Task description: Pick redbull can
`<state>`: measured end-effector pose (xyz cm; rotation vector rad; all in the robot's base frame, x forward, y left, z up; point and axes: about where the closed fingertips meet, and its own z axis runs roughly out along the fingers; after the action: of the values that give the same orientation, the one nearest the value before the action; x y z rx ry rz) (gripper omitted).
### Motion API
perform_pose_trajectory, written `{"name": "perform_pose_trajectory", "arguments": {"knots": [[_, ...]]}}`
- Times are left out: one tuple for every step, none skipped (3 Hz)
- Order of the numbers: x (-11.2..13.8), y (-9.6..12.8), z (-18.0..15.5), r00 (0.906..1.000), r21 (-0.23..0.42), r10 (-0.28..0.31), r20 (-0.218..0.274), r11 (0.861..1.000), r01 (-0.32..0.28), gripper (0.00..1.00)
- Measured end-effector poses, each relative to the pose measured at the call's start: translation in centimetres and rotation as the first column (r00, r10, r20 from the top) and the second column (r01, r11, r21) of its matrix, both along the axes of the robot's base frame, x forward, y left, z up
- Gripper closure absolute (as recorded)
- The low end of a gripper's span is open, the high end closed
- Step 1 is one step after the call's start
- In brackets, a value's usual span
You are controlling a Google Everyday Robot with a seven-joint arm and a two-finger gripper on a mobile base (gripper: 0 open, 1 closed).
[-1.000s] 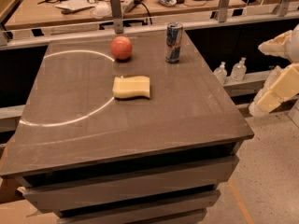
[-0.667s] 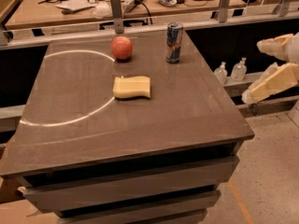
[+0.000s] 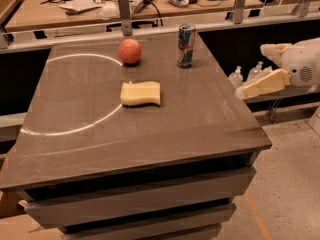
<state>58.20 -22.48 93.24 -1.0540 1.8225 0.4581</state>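
Camera view: redbull can (image 3: pixel 186 45) upright; hand (image 3: pixel 251 70) well apart at right.

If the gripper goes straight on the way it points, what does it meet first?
Probably the table, its right edge: the gripper sits off that side, fingers open, pointing left. If it clears the top, the sponge lies nearer its line than the redbull can. Depth unclear.

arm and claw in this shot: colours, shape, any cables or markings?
The claw is at the right edge of the view, off the table. It has two blunt, wedge-shaped cream fingers on a rounded white housing with a small dotted grille. No cables or markings show.
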Motion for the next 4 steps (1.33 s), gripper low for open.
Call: {"name": "perform_pose_trajectory", "arguments": {"knots": [[1.1, -0.1, -0.4, 0.9997, 0.013, -0.021, 0.011, 1.0, 0.021, 0.0], [1.1, 0.1, -0.5, 0.9997, 0.028, -0.021, 0.012, 0.999, 0.021, 0.0], [3.3, 1.6, -0.1, 0.9975, 0.089, -0.006, 0.07, 0.996, 0.0, 0.0], [7.6, 2.7, -0.1, 0.9903, 0.171, -0.021, 0.137, 0.985, -0.002, 0.0]]}}
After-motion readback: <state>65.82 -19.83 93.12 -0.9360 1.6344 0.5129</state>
